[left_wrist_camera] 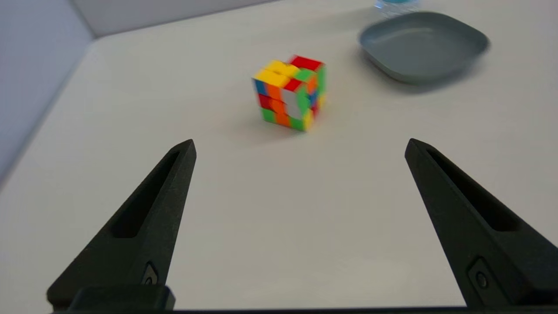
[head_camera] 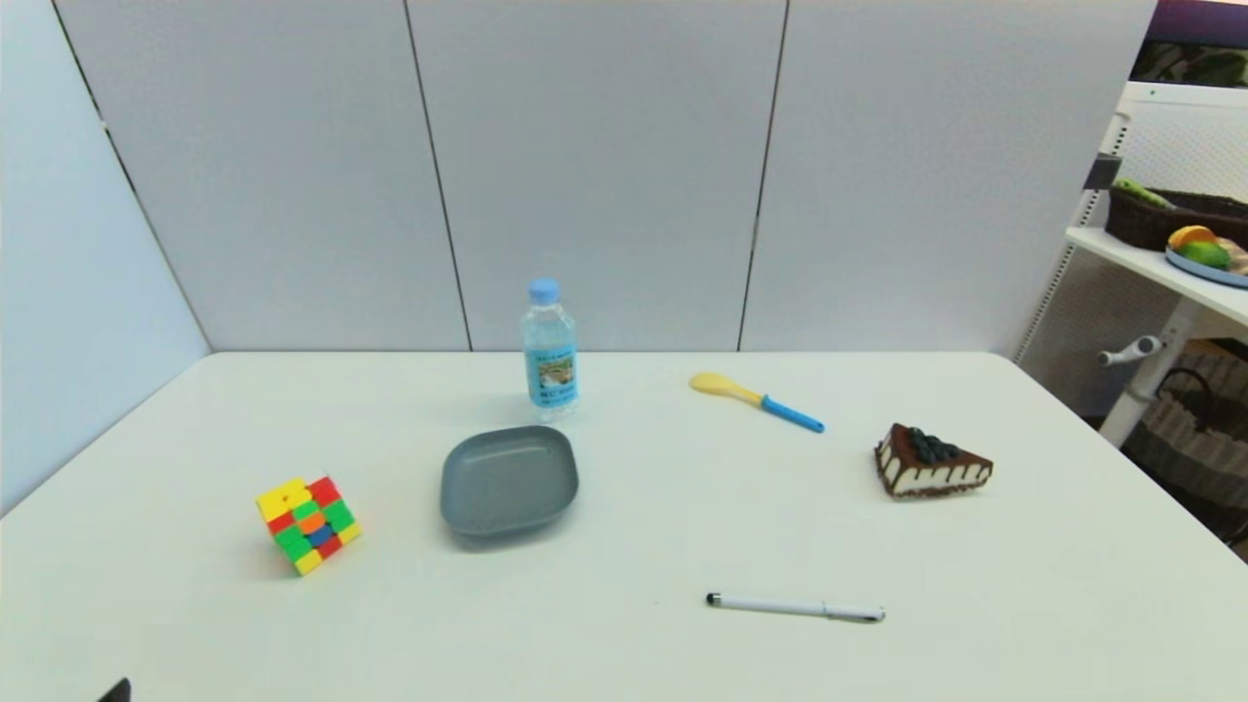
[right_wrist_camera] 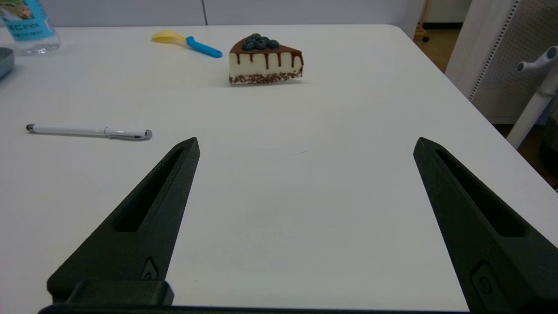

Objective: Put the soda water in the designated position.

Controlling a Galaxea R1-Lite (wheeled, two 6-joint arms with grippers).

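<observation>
**Both grippers spread wide, holding nothing; bottle standing at the table's far side**

Left gripper (left_wrist_camera: 300, 146): fingers spread wide, nothing between them, low over the near left part of the white table (head_camera: 624, 653); only a dark corner of it shows at the bottom edge of the head view.

Right gripper (right_wrist_camera: 305, 146): fingers likewise wide apart and bare, above the near right part of the table; out of the head view.

Soda water (head_camera: 550, 349): upright, light-blue cap on, blue label facing forward, near the far edge at centre, just behind the grey plate.

Grey plate (head_camera: 508, 480): shallow, rounded square, nothing in it, between bottle and near edge.

Colour cube (head_camera: 307, 524): left of the plate, apart from it, tilted on an edge.

Spoon (head_camera: 756, 400): yellow bowl, blue handle, lying right of the bottle.

Cake slice (head_camera: 930, 462): chocolate-topped, with dark berries, far right.

White pen (head_camera: 796, 607): lying flat, near right of centre.

Shelf (head_camera: 1170, 253): beside the table on the right, bearing fruit.
</observation>
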